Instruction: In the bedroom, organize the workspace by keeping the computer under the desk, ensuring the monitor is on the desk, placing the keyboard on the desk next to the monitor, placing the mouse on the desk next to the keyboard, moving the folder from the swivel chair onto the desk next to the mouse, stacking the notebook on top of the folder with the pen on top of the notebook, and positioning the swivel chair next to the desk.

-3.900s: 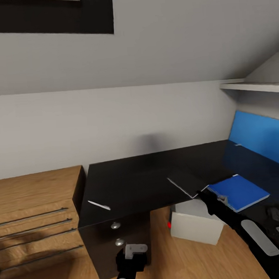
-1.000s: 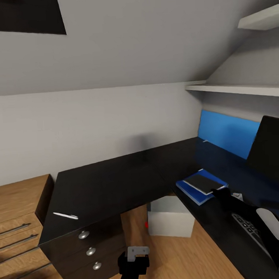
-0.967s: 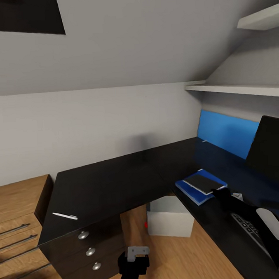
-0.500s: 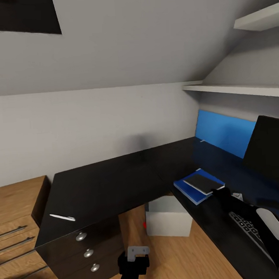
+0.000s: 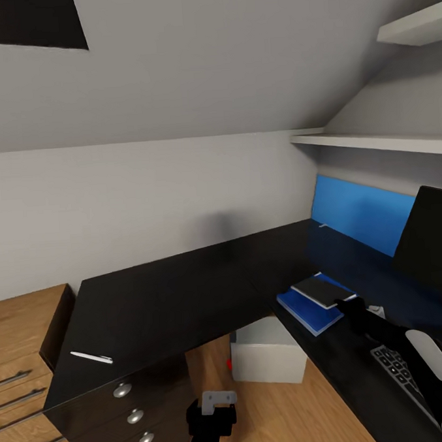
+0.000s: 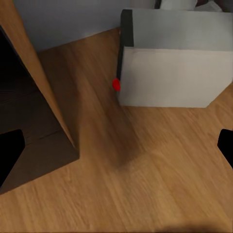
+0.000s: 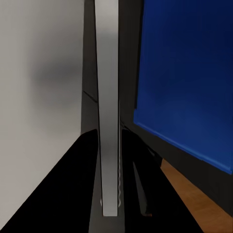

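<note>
The black L-shaped desk (image 5: 173,296) fills the middle of the head view. Over its right wing the grey notebook (image 5: 322,291) is held above the blue folder (image 5: 306,309). My right gripper (image 5: 350,304) is at the notebook's near corner; in the right wrist view the notebook's edge (image 7: 108,121) runs between the fingers, with the folder (image 7: 189,77) beside it. The white pen (image 5: 91,357) lies on the desk's left end. The keyboard (image 5: 401,372) and monitor (image 5: 432,247) are at the right. The computer (image 5: 267,359) (image 6: 170,68) sits under the desk. My left gripper (image 5: 210,414) (image 6: 116,150) hangs open above the floor. The mouse and swivel chair are out of view.
A light-wood dresser (image 5: 19,338) stands against the desk's left end. Black drawers with silver knobs (image 5: 131,416) sit under the pen's end. A white shelf (image 5: 373,141) and a blue back panel (image 5: 361,215) rise at the right. Wood floor (image 6: 145,184) lies beneath my left gripper.
Earlier the right gripper held the notebook over the desk, left of the folder; now it holds the notebook over the folder. Over the last second the camera and the held notebook have shifted slightly.
</note>
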